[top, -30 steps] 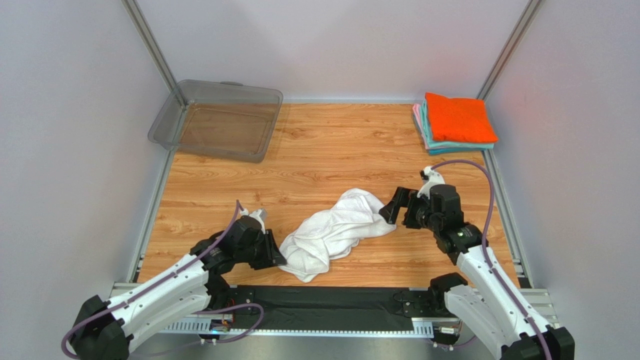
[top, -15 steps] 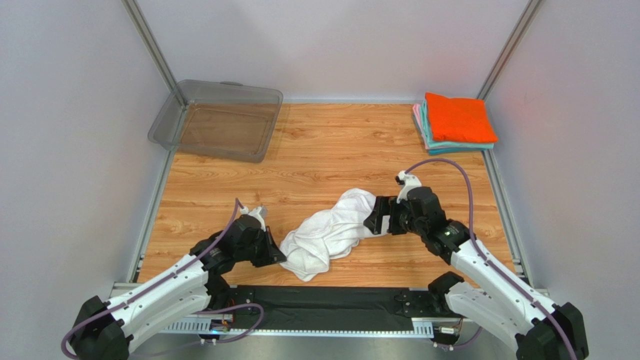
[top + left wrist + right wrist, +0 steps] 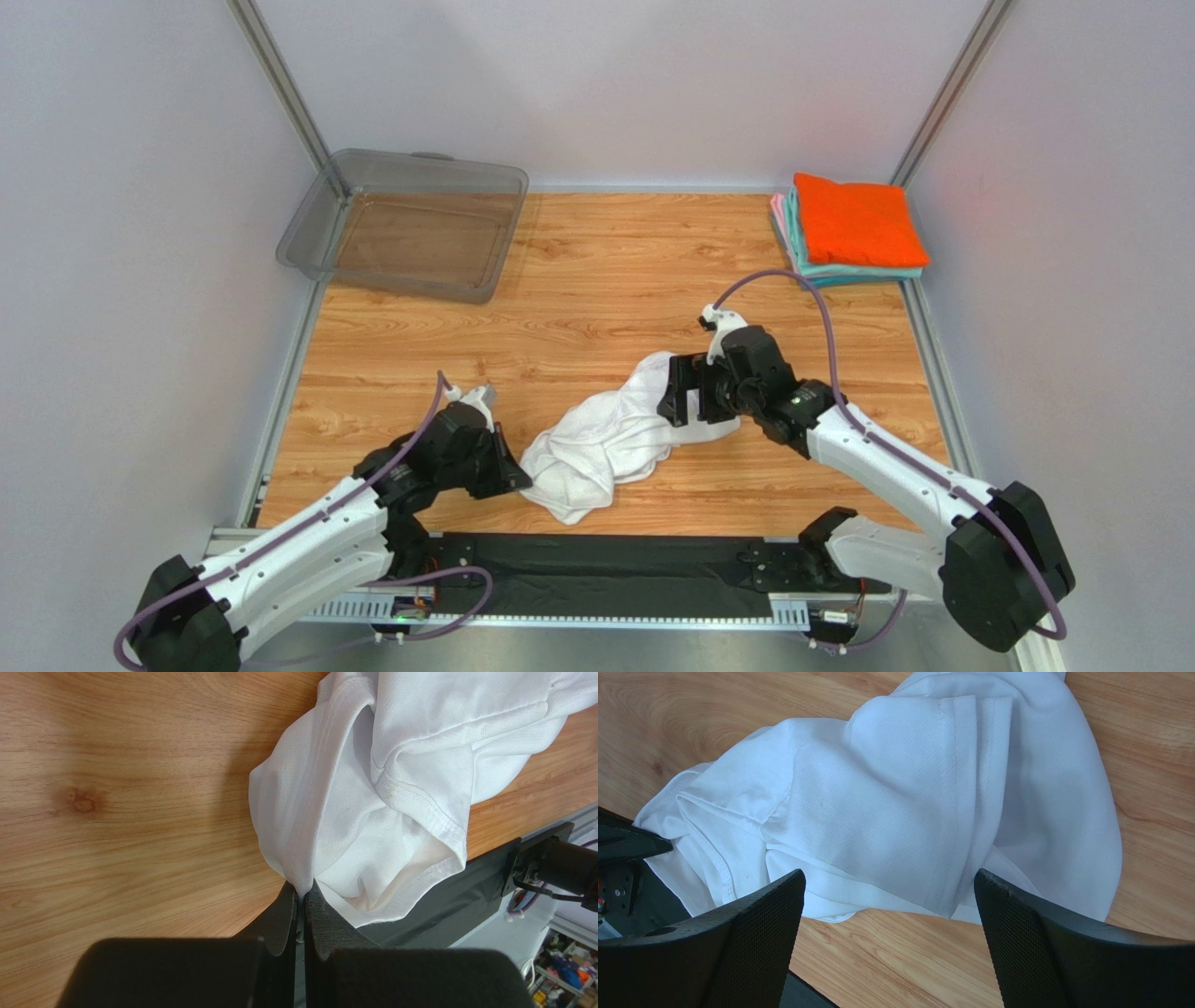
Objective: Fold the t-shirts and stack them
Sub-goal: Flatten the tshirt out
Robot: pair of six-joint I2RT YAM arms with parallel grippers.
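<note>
Starting at the left gripper (image 3: pixel 303 906), we find its jaws pinched together on the near-left edge of the white t-shirt (image 3: pixel 617 431), which lies crumpled in the middle of the table (image 3: pixel 589 280). We note the right gripper (image 3: pixel 889 878) spread wide above the shirt's far-right end, not clamping it. At least 4 folded shirts (image 3: pixel 859 224), orange on top, are stacked at the far-right corner; the grey bin (image 3: pixel 414 224) sits far left.

**Lighting and image quality.** Diffuse, even overhead light, with no glare on the table (image 3: pixel 603 280). The white t-shirt (image 3: pixel 913 798) casts a soft, narrow shadow on the wood along its near edge. Its weave is sharp in both wrist views. The fingers (image 3: pixel 1081 952) of the right gripper (image 3: pixel 889 875), nearer the lens than the shirt, appear dark.
</note>
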